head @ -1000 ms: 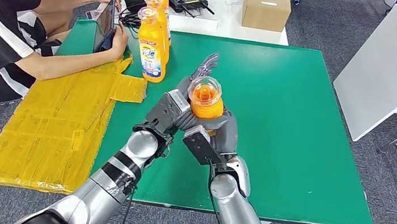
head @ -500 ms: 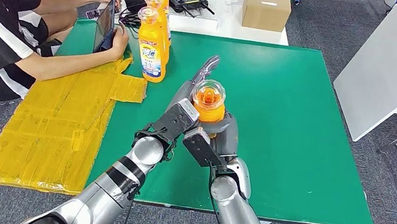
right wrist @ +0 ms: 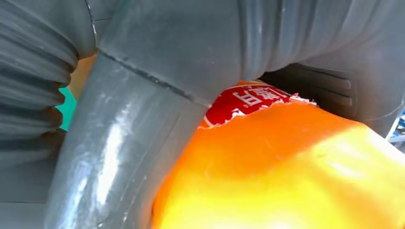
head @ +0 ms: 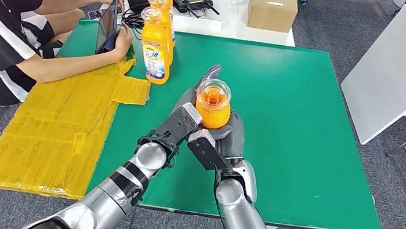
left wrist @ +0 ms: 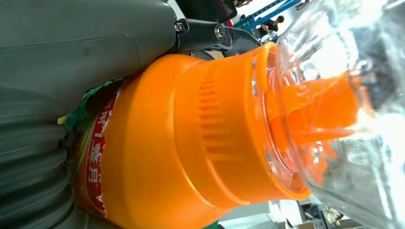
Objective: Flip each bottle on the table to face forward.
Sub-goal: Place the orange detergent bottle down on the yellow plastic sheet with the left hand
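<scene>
Head view showed our two robot hands meeting over the middle of the green bench (head: 307, 104), both at one orange bottle (head: 212, 104) that stood upright with its clear cap up. Our right robot hand (head: 227, 138) was grasping the bottle around its lower body; the right wrist view had a thick grey thumb (right wrist: 143, 119) pressed against the orange plastic beside a red label (right wrist: 248, 98). Our left robot hand (head: 186, 115) lay against the bottle's left side with its fingers reaching past it, and we could not tell whether it gripped or merely touched. Three more bottles (head: 155, 44) stood in a row at the far left, near a seated person (head: 6, 32) holding a tablet.

We judged the step to be passing this bottle from our right hand to our left. To do it well, we would keep the bottle upright, let one hand hold firm while the other closed, regrip low on the body rather than the slick cap, and make sure of the left hand's grip before letting go with the right.
</scene>
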### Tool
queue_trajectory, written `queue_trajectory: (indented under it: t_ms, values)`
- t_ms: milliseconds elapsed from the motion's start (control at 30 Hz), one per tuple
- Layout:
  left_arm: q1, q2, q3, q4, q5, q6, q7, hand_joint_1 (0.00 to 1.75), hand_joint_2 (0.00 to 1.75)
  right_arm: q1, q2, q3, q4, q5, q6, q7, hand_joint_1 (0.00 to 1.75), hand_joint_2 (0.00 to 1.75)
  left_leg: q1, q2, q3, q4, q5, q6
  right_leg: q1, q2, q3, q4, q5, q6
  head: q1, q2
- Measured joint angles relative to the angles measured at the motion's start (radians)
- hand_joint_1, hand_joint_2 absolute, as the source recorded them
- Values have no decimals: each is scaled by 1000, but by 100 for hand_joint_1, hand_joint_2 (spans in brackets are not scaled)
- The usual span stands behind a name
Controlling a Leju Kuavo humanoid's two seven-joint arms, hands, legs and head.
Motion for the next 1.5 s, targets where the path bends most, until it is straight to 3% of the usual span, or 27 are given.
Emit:
queue_trajectory:
  t_ms: [567, 600, 733, 1333, 1367, 1467, 1500]
  values:
    - [-20, -9, 24, 67, 10, -14, -7, 0, 175, 11, -8, -8, -25, -21, -47, 0, 175, 175, 0, 0, 0, 0, 0, 0, 0, 0, 0, 0, 0, 0, 0, 0]
    - [-20, -10, 25, 68, 10, -14, -7, 6, 175, 11, -8, -8, -25, -21, -46, 0, 175, 175, 0, 0, 0, 0, 0, 0, 0, 0, 0, 0, 0, 0, 0, 0]
    - [-19, -11, 30, 68, 21, -16, -12, 175, 175, 11, -8, -8, -25, -13, -38, 0, 175, 175, 0, 0, 0, 0, 0, 0, 0, 0, 0, 0, 0, 0, 0, 0]
    - [30, -14, 81, 8, 120, -34, -35, 175, 175, -6, 3, 5, 10, 10, -32, 1, 174, 175, 0, 0, 0, 0, 0, 0, 0, 0, 0, 0, 0, 0, 0, 0]
    - [33, -14, 84, 2, 124, -33, -36, 175, 175, -7, 4, 7, 12, 10, -32, 1, 140, 175, 0, 0, 0, 0, 0, 0, 0, 0, 0, 0, 0, 0, 0, 0]
    - [44, -14, 91, -19, 138, -27, -43, 175, 175, -11, 7, 11, 16, 13, -32, 1, 9, 175, 0, 0, 0, 0, 0, 0, 0, 0, 0, 0, 0, 0, 0, 0]
    - [48, -14, 94, -27, 142, -23, -45, 175, 175, -13, 8, 13, 16, 16, -31, 1, 0, 175, 0, 0, 0, 0, 0, 0, 0, 0, 0, 0, 0, 0, 0, 0]
